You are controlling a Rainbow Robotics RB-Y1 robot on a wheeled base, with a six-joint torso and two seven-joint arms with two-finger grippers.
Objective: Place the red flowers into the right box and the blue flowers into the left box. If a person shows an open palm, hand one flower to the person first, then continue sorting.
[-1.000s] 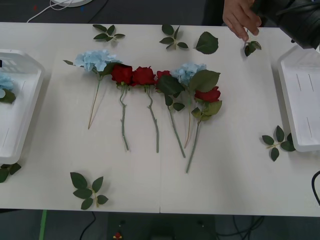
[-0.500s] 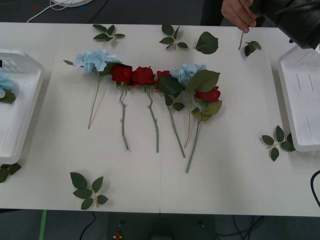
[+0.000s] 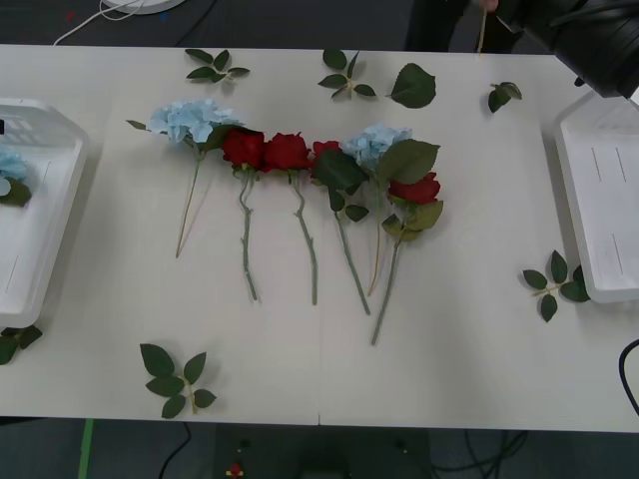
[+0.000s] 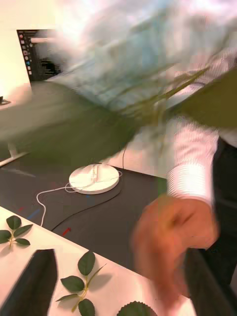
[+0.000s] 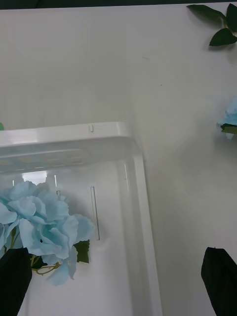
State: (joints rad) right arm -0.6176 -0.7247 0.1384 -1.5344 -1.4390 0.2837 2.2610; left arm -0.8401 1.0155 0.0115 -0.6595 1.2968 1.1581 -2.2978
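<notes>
Hovering over a corner of the left box (image 5: pixel 126 136) with the left pincer (image 5: pixel 118 254) — black fingers (image 5: pixel 219 274) spread wide apart, nothing between them. Directly below that pincer, on the white floor of the box: one blue flower (image 5: pixel 44 217), a pale fluffy cluster with a small green leaf under it, lying clear of both fingers. Past the box rim, out beyond the pincer, bare white surface (image 5: pixel 187 98) and a leaf sprig (image 5: pixel 217 22).

Raised at the far right corner of the surface with the right pincer (image 4: pixel 118 256), near the far end of the right box (image 3: pixel 599 200). Fingers (image 4: pixel 29 284) likewise wide open, gripping nothing. Just ahead of that pincer, a person's hand (image 4: pixel 173 237) in a striped white sleeve (image 4: pixel 195 165). Above the hand, a smeared pale-blue bloom (image 4: pixel 143 44) with big green leaves, too blurred to tell where the hand grips it. From the front, a thin tan stem (image 3: pixel 481 30) hanging at the surface's far edge, right beside the dark bulk of the right arm (image 3: pixel 589 40).

Well apart from both pincers, between the two boxes, a row laid on the surface: two blue flowers (image 3: pixel 190 118) and four red flowers (image 3: pixel 288 152), heads toward the far side, stems toward the robot. At the end nearer the right pincer, heads and leaves overlapping. At the other end, one blue head just beside a red one. Loose leaf sprigs (image 3: pixel 178 379) scattered round the row.
</notes>
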